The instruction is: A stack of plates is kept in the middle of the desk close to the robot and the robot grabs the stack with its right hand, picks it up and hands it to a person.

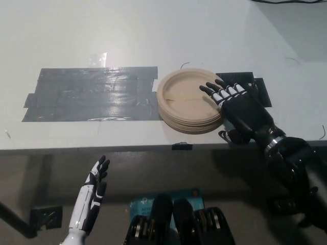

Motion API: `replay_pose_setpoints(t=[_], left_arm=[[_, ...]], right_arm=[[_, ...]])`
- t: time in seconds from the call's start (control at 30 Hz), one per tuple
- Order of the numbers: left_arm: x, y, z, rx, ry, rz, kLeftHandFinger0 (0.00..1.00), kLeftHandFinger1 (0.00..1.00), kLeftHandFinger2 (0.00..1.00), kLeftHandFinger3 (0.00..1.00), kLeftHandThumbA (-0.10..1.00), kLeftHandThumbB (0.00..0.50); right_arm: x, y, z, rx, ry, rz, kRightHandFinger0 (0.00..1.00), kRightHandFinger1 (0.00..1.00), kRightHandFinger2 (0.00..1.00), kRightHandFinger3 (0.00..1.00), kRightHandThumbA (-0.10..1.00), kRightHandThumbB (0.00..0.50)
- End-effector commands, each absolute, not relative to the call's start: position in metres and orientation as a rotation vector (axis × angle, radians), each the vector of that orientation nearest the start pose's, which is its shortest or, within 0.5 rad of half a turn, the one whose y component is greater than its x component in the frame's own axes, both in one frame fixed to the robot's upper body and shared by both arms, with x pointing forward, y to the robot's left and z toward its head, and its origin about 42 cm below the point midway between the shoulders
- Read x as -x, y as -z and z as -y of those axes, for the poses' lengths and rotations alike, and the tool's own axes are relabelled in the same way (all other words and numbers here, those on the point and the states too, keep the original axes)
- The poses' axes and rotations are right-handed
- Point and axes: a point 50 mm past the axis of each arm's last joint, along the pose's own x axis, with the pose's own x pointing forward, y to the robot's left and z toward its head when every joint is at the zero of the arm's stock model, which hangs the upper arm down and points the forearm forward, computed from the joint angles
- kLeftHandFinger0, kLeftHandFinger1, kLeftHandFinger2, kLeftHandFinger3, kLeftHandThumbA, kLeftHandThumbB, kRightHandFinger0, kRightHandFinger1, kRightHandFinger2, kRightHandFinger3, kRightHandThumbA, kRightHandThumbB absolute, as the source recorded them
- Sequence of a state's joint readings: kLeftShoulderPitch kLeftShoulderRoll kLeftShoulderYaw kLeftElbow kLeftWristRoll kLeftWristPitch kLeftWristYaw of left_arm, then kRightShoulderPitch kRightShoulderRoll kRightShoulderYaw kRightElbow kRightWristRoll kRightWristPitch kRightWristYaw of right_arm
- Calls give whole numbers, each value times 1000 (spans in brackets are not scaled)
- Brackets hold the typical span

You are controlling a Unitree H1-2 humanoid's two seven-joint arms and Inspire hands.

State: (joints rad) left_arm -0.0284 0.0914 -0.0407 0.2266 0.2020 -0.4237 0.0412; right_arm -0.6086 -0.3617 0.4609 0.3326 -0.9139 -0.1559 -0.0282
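Note:
A stack of tan round plates (186, 102) sits on the white desk (153, 35) near its front edge, in the middle. My black right hand (237, 107) is at the stack's right rim. Its fingers (219, 92) reach over the top plate while the thumb (230, 136) sits low at the stack's near right side. The hand is spread and has not closed on the plates. My white left hand (92, 196) rests open below the desk edge at the lower left.
A wide patch of grey tape (92, 94) covers the desk left of the plates. A smaller black tape patch (250, 84) lies under my right hand. The desk's front edge (127, 149) runs just below the stack.

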Motion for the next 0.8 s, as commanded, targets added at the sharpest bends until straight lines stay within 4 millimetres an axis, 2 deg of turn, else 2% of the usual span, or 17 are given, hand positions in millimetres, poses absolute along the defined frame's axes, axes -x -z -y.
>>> replay_pose_setpoints(t=[0.0, 0.13, 0.27, 0.77], left_arm=[[-290, -81, -230, -283, 67, 289, 1000, 1000, 1000, 1000, 1000, 332], [-290, -80, -230, -280, 65, 290, 1000, 1000, 1000, 1000, 1000, 329], [-290, -79, -230, -282, 66, 290, 1000, 1000, 1000, 1000, 1000, 331], [-290, -81, -230, -281, 61, 290, 1000, 1000, 1000, 1000, 1000, 331]], right_arm=[[-454, -219, 176, 1448, -336, 644, 1000, 1000, 1000, 1000, 1000, 476], [-454, -214, 171, 1444, -325, 654, 1000, 1000, 1000, 1000, 1000, 474], [-451, -206, 166, 1452, -296, 660, 1000, 1000, 1000, 1000, 1000, 451], [-452, -187, 157, 1463, -284, 669, 1000, 1000, 1000, 1000, 1000, 454]])
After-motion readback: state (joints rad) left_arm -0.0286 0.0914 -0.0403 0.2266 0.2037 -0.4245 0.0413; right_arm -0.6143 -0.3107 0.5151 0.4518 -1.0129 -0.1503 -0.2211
